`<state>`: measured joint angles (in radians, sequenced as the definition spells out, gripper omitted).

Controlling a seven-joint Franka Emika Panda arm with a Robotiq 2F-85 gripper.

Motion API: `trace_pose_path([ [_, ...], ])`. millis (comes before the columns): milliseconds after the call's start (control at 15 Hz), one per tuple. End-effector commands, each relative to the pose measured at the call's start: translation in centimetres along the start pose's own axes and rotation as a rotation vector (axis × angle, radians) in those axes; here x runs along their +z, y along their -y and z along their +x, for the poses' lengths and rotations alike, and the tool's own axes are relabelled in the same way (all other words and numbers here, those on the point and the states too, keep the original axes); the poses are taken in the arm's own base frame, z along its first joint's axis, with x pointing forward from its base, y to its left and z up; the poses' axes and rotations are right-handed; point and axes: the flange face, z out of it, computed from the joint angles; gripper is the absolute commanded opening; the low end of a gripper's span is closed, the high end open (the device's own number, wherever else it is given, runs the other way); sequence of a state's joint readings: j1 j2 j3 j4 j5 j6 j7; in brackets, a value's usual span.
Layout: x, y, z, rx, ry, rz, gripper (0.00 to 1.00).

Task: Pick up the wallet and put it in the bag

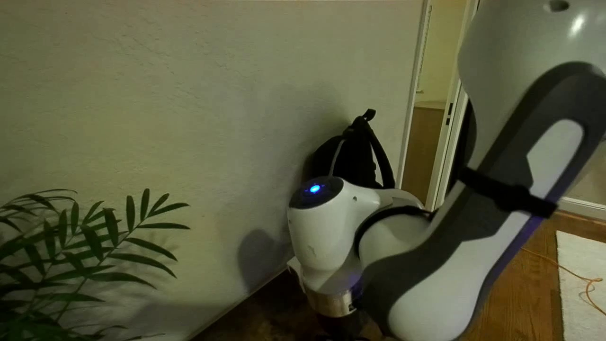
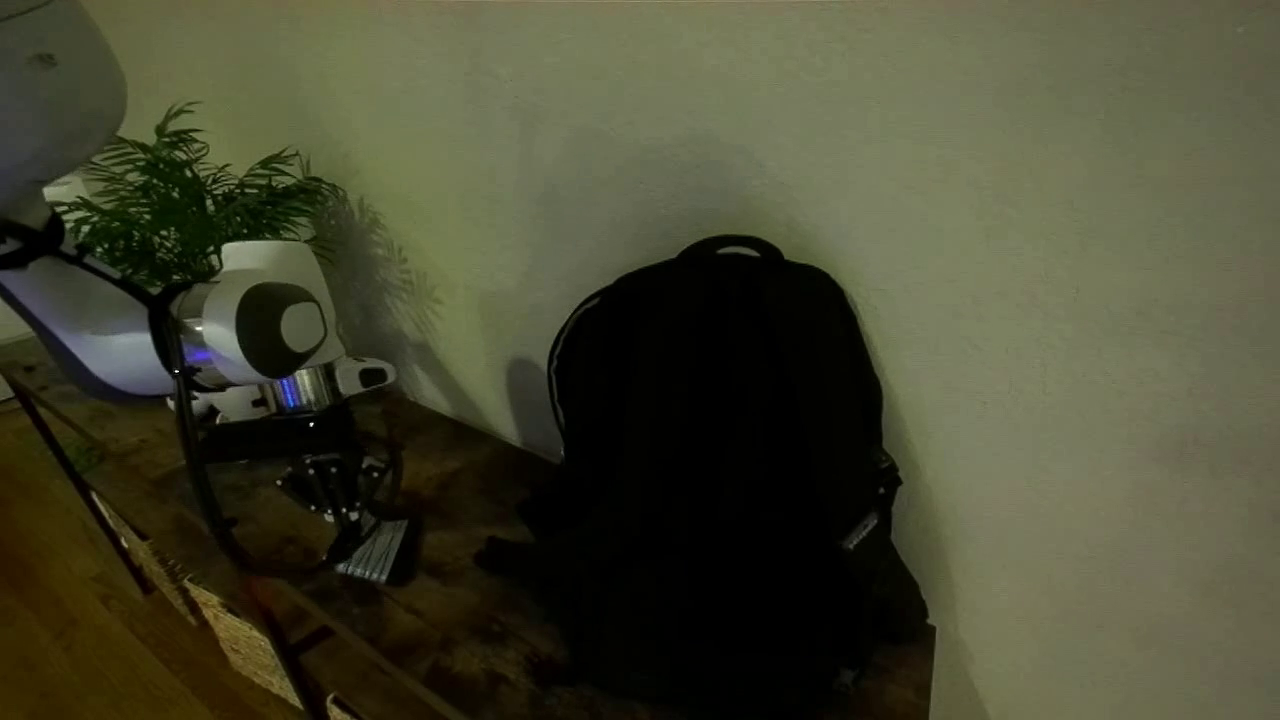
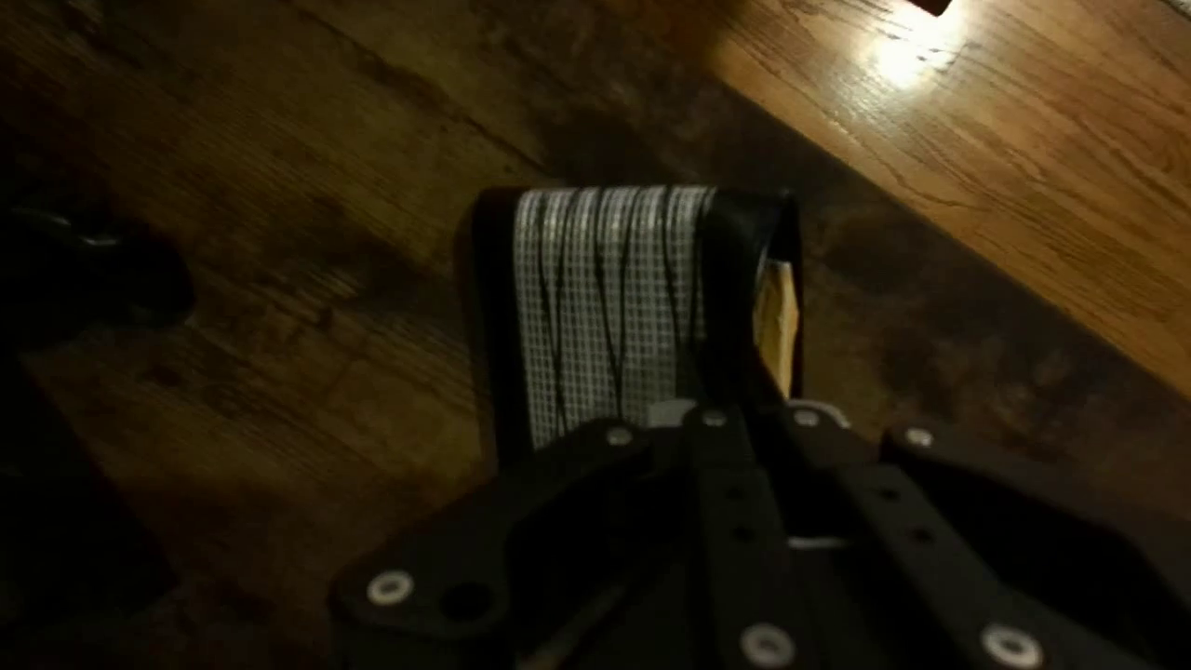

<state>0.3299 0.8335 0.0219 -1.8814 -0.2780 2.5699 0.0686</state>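
Clamps a flat, dark rectangular wallet (image 3: 609, 307) with a grey-checked face near its gaping side in the tightly closed, black, silver-bolted gripper (image 3: 749, 414); holds it low over the dark brown wooden worktop (image 2: 455, 455), too dim to tell if touching, near but outside the tall black fabric backpack (image 2: 720, 430).

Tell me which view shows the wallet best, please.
The wrist view: the wallet looks largest and sharpest, though partly hidden. An exterior view shows it small by the gripper; an exterior view shows the arm, no wallet.

Mottled brown wooden tabletop (image 2: 445, 610), black backpack (image 2: 720, 460) upright on it; wallet (image 3: 609, 307) nearby, contact with the wood unclear
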Motion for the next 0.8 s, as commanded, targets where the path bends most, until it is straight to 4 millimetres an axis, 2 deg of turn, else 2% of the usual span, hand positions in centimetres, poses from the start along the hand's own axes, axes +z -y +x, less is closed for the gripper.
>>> trace_pose_path([
  [0, -2.9, -2.4, -0.4, -0.021, 0.009, 0.09, 0.04],
  [467, -4.1, -8.7, 0.3, 0.001, 0.009, 0.318, 0.04],
  [733, -3.9, -12.0, 0.2, 0.023, 0.022, 0.445, 0.04],
])
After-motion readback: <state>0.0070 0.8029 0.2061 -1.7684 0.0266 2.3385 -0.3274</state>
